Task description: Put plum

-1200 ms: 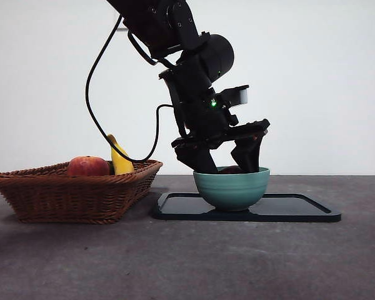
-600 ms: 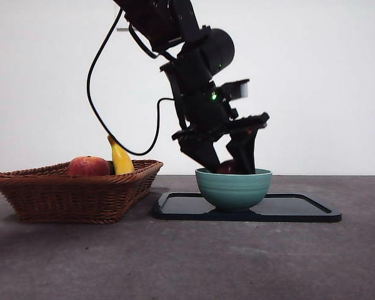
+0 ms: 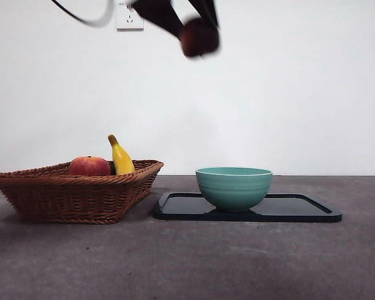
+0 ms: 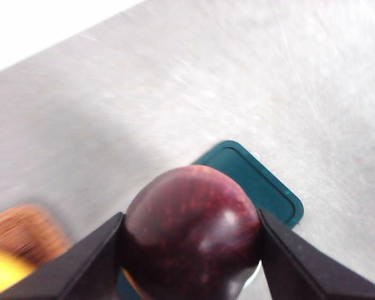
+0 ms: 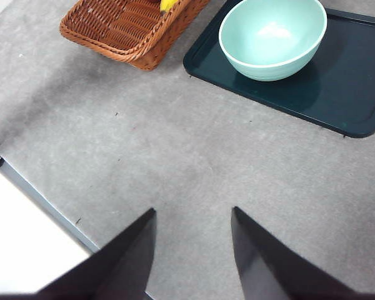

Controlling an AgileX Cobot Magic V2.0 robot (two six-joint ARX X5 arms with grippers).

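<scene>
In the front view we see the left gripper [image 3: 199, 28] high at the top edge, blurred, its two dark jaws clamped on the plum [image 3: 199, 37]. The plum hangs between the jaw tips, well above the table [image 3: 187, 262]. Far below the jaws and a little to one side stands the bowl [image 3: 234, 187] on the tray [image 3: 300, 209]; the bowl shows nothing over its rim. Below to the other side sits the basket [image 3: 75, 190], with a red fruit [image 3: 89, 166] and a banana [image 3: 120, 156] in it. A wall socket [image 3: 129, 17] shows just beside the gripper.

In the left wrist view we see the left gripper [image 4: 190, 247] with its jaws spread wide enough to take the plum [image 4: 192, 240], one jaw pressing each side of it. The plum fills the gap between them. It is round, so we cannot make out a long axis, and we cannot tell which way its end points. Beyond the jaws lies a corner of the tray [image 4: 262, 187], and off to one side a blurred bit of basket [image 4: 22, 228] and banana [image 4: 3, 272].

In the right wrist view we see the right gripper [image 5: 192, 215], jaws apart and holding nothing, over bare table [image 5: 175, 156]. Well beyond its jaws are the tray [image 5: 337, 87], the bowl [image 5: 272, 40], which we see is empty, and the basket [image 5: 131, 28].
</scene>
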